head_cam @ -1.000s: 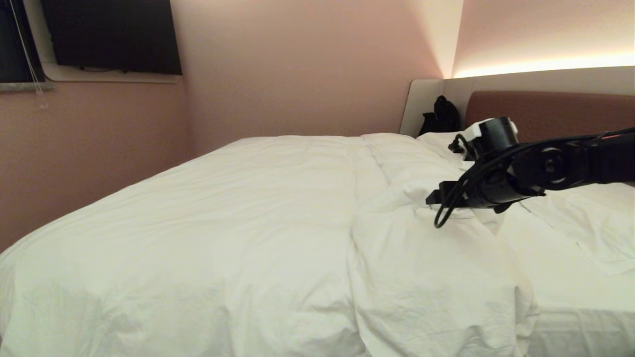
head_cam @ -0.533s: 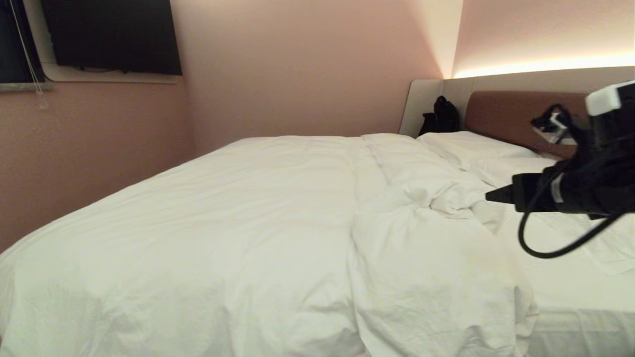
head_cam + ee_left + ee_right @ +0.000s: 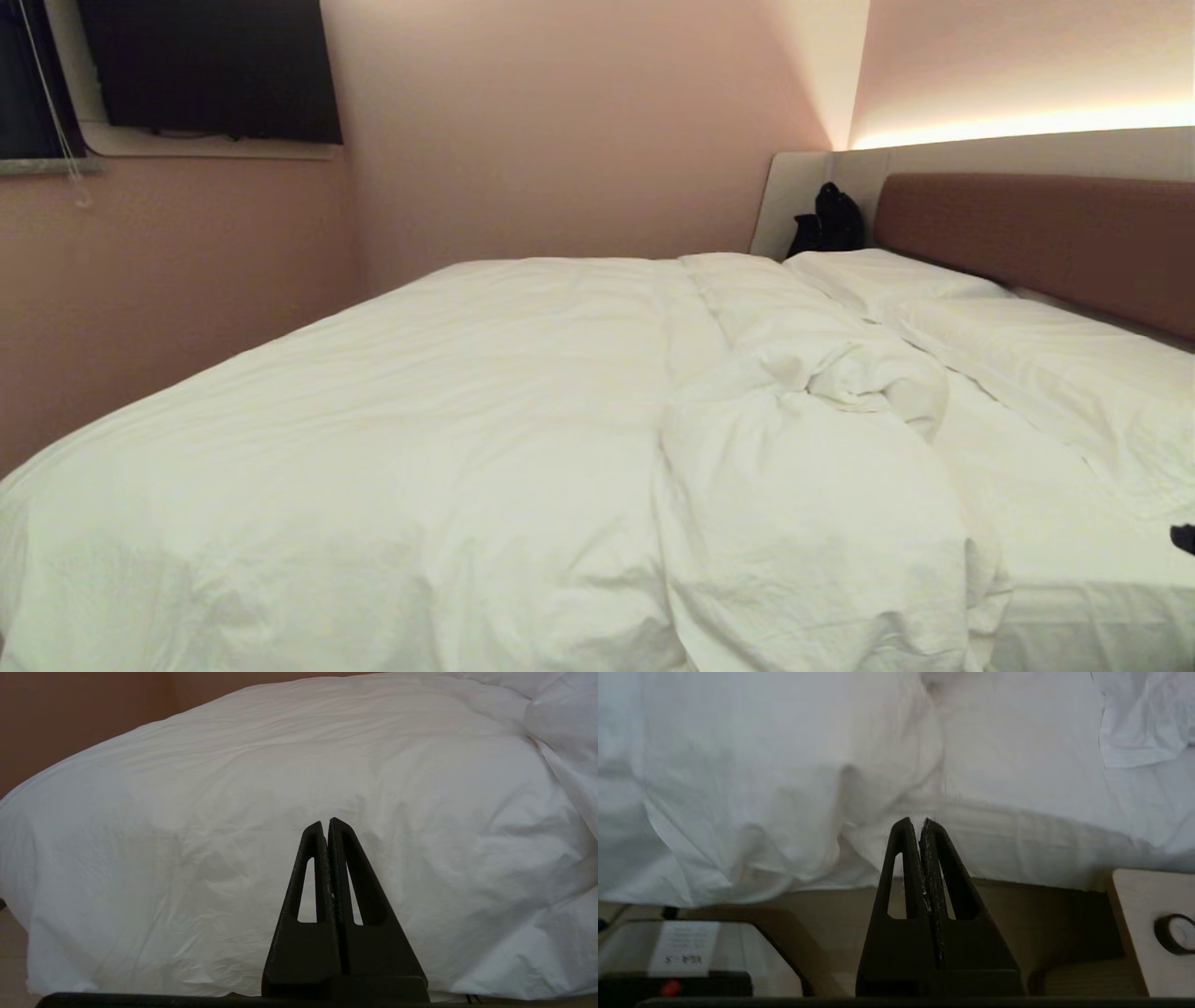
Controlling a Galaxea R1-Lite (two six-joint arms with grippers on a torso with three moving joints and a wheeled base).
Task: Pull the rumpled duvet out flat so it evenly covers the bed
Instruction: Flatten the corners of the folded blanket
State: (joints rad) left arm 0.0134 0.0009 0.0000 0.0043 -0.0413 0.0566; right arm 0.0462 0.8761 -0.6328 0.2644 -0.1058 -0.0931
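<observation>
Up top, my head view shows the whole bed (image 3: 1102,616) with neither of my claws clearly in it, only a dark scrap at the right edge that I cannot identify. One duvet (image 3: 420,448) lies over the left and middle of the mattress, smooth on the left and bunched into a rumpled ridge toward the right. Two flat white pillows (image 3: 1027,364) lie uncovered beside it, under the brown headboard (image 3: 1036,233). One black bag (image 3: 829,219) sits in the far corner, and one dark screen (image 3: 210,65) hangs on the wall.

My wrist views supply what the head view lacks. My left claw (image 3: 327,823) is closed, fingers pressed together, empty, pointing at the duvet's hanging side. My right claw (image 3: 922,823) is likewise closed on nothing, low beside the bed, aimed at the white bedding. Only this view shows the pale wooden surface (image 3: 1143,914) carrying one dark ring (image 3: 1176,933).
</observation>
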